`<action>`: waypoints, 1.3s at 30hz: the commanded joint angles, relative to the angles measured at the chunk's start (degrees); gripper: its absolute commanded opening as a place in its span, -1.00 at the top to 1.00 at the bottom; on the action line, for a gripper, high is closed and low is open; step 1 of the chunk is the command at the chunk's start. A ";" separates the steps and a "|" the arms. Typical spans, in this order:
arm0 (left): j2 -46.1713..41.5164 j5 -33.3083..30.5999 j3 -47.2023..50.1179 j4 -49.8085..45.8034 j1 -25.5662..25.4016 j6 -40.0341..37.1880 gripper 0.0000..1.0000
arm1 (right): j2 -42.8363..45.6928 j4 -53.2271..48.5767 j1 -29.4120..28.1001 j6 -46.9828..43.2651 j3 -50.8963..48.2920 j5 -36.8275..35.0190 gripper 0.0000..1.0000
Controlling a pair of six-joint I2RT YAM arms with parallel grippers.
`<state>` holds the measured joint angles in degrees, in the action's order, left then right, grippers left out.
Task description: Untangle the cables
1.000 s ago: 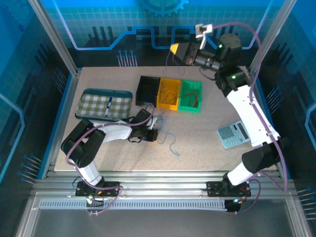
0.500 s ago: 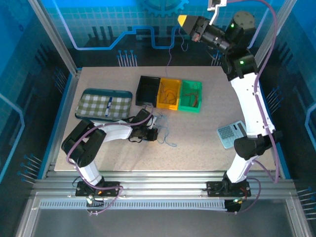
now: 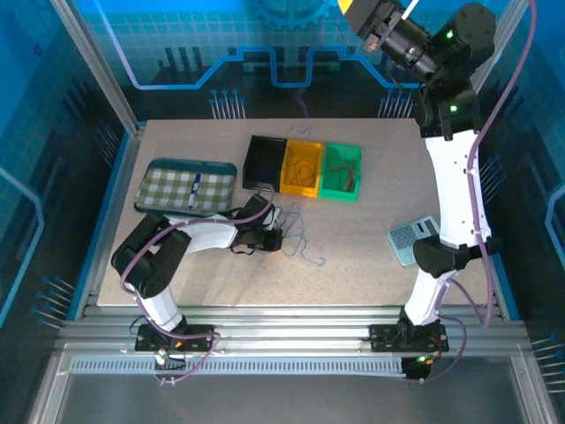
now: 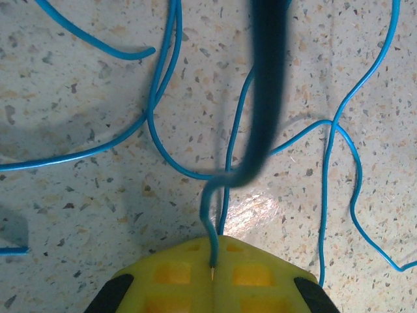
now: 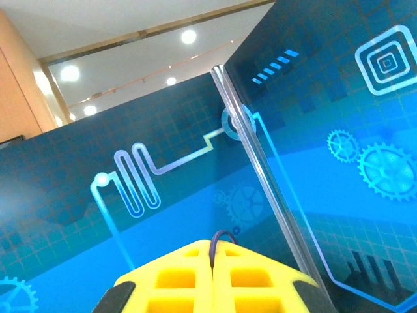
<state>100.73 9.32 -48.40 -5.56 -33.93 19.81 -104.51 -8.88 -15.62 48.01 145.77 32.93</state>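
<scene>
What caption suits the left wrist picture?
Left jaws shut on one blue cable, more blue loops lying on the speckled table.

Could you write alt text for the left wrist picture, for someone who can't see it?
The yellow left tool is shut on a thin blue cable at bottom centre. More blue loops lie across the speckled tabletop.

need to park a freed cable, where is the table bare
Bare: between the blue cable and the calculator, nearer than the green bin; also the far left corner beyond the checked case. Crowded: around the left jaws, shut on that cable, by the black bin. A dark cable hangs from the shut right jaws over the far edge.
</scene>
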 commanded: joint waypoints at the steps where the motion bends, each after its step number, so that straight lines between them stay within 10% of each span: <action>1: 8.50 -7.66 5.33 -3.31 -0.80 1.06 1.00 | 2.50 -0.01 0.68 1.47 -7.38 -1.20 1.00; 15: -5.76 -13.58 3.93 -2.10 -0.86 1.18 1.00 | 5.55 1.72 0.76 -1.66 -30.78 -4.35 1.00; 39: -7.87 -17.84 2.90 -2.87 -1.69 2.94 1.00 | 0.79 0.87 1.47 -11.12 -41.91 -18.96 1.00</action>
<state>94.21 -7.31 -45.34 -6.74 -35.24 22.55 -104.81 -8.25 -14.87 39.48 104.81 19.09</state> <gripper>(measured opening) 0.053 0.050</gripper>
